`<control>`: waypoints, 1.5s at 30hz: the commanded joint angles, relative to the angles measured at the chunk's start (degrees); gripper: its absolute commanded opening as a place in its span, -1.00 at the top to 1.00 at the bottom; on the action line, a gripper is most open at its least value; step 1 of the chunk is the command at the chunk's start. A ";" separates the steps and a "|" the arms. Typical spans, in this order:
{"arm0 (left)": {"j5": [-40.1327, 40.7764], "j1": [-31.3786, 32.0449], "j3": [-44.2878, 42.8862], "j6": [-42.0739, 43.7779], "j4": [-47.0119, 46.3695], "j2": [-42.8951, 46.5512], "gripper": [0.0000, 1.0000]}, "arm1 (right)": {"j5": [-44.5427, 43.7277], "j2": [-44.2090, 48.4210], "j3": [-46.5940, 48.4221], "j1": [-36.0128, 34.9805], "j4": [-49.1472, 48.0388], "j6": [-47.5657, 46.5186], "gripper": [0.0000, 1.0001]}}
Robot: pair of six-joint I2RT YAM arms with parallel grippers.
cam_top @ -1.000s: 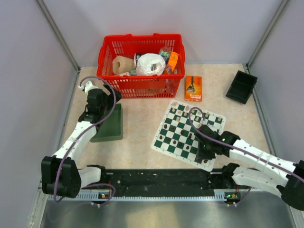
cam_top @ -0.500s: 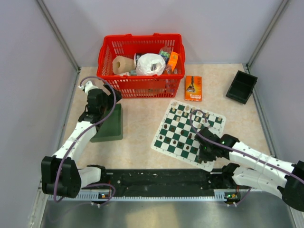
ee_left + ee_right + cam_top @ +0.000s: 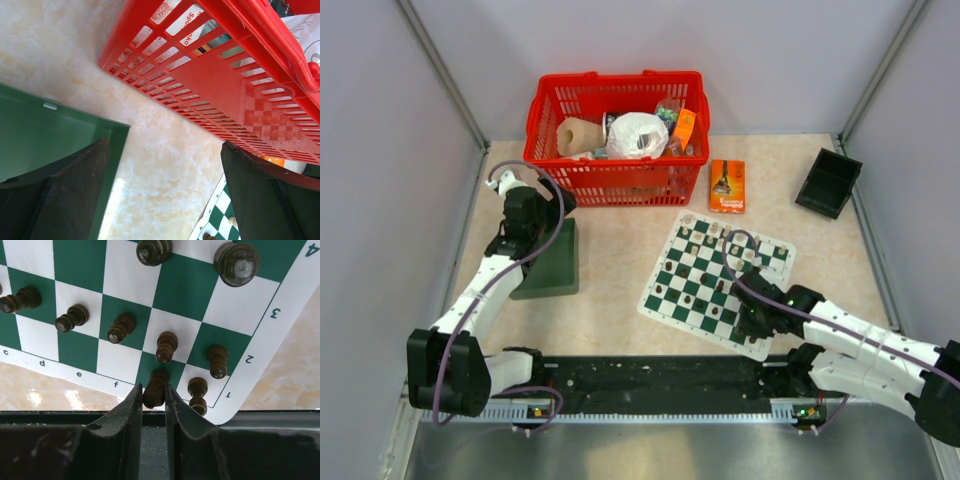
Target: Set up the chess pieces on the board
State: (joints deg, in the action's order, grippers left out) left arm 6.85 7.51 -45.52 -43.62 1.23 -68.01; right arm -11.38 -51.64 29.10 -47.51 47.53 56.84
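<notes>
Right end effector (image 3: 153,390): clenched on a dark chess piece (image 3: 156,381), near edge of the board (image 3: 180,295).
Left end effector (image 3: 165,195): released, above green tray (image 3: 45,135), beside red basket (image 3: 225,95).

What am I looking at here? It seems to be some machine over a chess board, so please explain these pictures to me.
These are two white-and-black robot arms fixed at the table's near edge. One picture looks down from above and behind them: the left arm on the left, the right arm on the right. The other two come from a small camera on each wrist, so each arm's own jaws show. On the beige table lie a green-and-white checked chess mat with small pieces, a red plastic basket of odds and ends, a flat dark green tray, a small orange box and a black tray. The right jaws are shut on a dark brown chess piece at the mat's near edge. The left jaws are open and empty.
</notes>
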 commanded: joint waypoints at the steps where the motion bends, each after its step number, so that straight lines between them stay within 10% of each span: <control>1: -0.26 -0.39 -0.01 -0.33 -2.73 0.16 -0.96 | -1.28 0.84 -0.36 -0.83 -1.30 0.64 0.67; 29: -0.52 -0.39 0.43 -0.42 -3.08 0.25 -0.96 | -8.12 0.85 12.63 -0.75 2.04 -4.80 0.20; 45: -0.08 -0.39 0.25 -0.07 -2.73 0.77 -0.96 | -7.35 -11.11 16.96 12.26 -5.60 -16.41 0.20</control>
State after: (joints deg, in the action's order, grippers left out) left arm 6.83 7.51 -45.30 -43.62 1.19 -68.01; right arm -19.57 -62.06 45.43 -36.36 45.98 43.40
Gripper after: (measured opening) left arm 0.982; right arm 0.408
